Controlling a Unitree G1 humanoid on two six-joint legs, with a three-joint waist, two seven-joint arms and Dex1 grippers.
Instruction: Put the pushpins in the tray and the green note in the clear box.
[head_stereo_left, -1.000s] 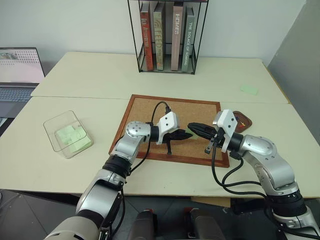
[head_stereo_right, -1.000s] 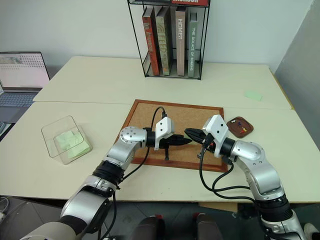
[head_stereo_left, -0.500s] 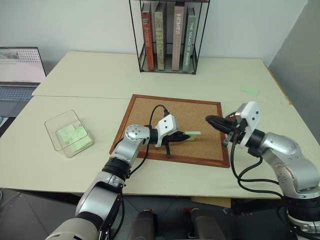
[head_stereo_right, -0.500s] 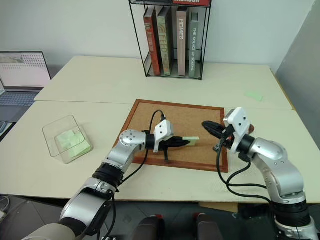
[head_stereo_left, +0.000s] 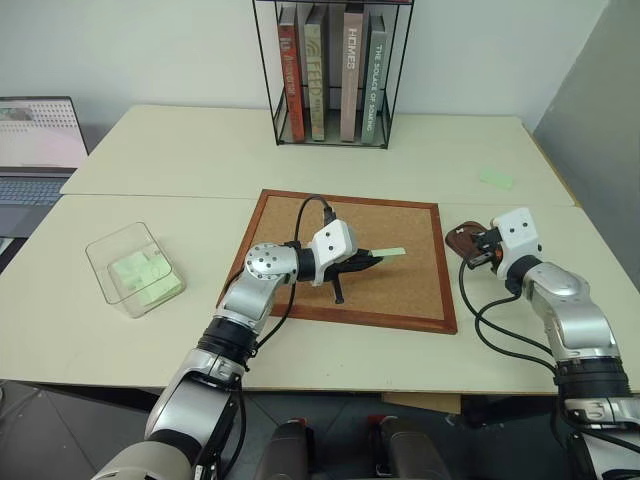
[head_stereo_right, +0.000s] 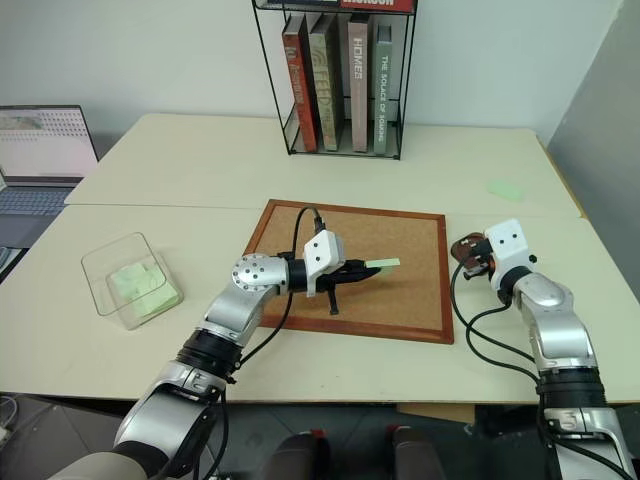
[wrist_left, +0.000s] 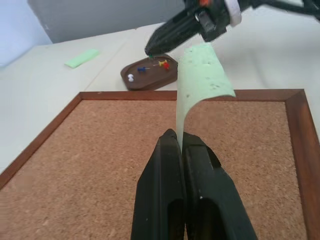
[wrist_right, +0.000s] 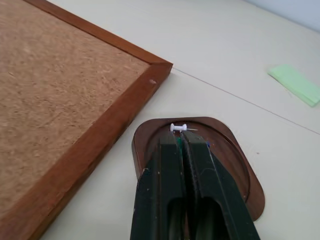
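Pale tabletop (head_stereo_left: 150, 150) is carrying everything. My left gripper (wrist_left: 181, 136), jaws clenched, is pinching the green note (wrist_left: 200, 70) above the cork board (head_stereo_left: 400, 290). My right gripper (wrist_right: 182, 142), jaws clamped on a green pushpin (wrist_right: 178, 142), is hovering over the tray (wrist_right: 235, 165). Risk: the limp note could slip out before reaching the clear box (head_stereo_left: 135, 268).

Both grippers closed: left (head_stereo_left: 374, 259), right (wrist_left: 150, 50).

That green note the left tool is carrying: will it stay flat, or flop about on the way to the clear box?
Probably floppy: the green note already curls over above the left tool, which pinches just one edge. It looks thin and light, so fast motion may flutter it. Lowering it into the clear box slowly seems wise.
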